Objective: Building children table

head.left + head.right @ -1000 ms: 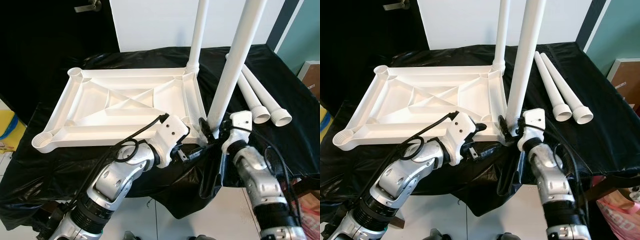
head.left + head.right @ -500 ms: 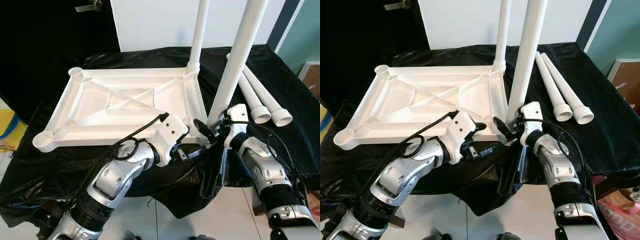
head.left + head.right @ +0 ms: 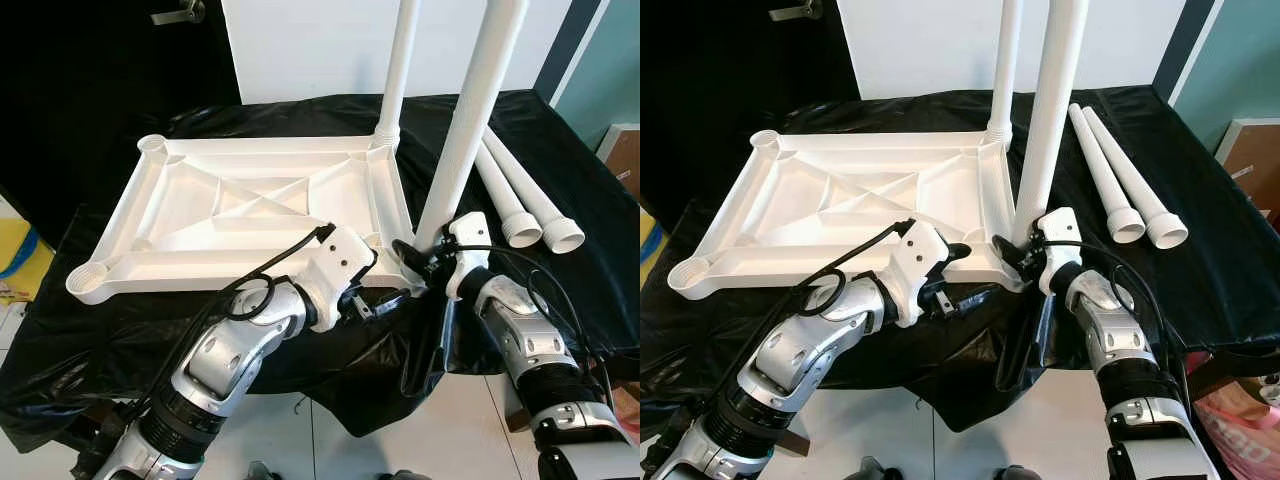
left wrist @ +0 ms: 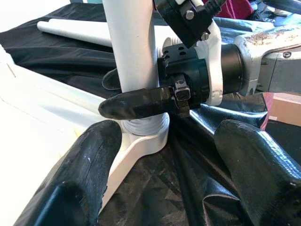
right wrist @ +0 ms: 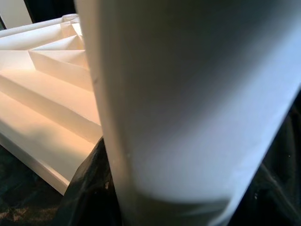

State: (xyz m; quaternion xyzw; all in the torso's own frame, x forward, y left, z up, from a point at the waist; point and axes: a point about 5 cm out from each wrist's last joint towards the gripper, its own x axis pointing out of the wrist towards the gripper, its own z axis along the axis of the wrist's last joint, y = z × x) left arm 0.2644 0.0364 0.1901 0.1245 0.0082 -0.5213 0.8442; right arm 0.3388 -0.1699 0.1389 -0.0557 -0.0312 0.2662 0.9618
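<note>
A white plastic tabletop [image 3: 250, 205] lies upside down on the black-covered table. One white leg [image 3: 398, 70] stands upright in its far right corner socket. A second leg [image 3: 465, 130] stands in the near right corner socket [image 4: 146, 134], leaning slightly. My right gripper [image 3: 412, 255] is shut on this leg just above its base, one black finger [image 4: 136, 102] crossing its front. The leg [image 5: 188, 94] sits very close in the right wrist view. My left gripper [image 4: 169, 141] is open at the table's front edge, its fingers spread on either side of that corner without touching it.
Two loose white legs [image 3: 520, 190] lie side by side on the black cloth [image 3: 560, 280] to the right. The cloth hangs in folds over the front edge. A cardboard box [image 3: 625, 150] stands at far right, a black door [image 3: 110, 60] behind left.
My right forearm has swung outward to the right while its gripper stayed on the near leg, which now leans slightly less. The left arm has barely moved.
</note>
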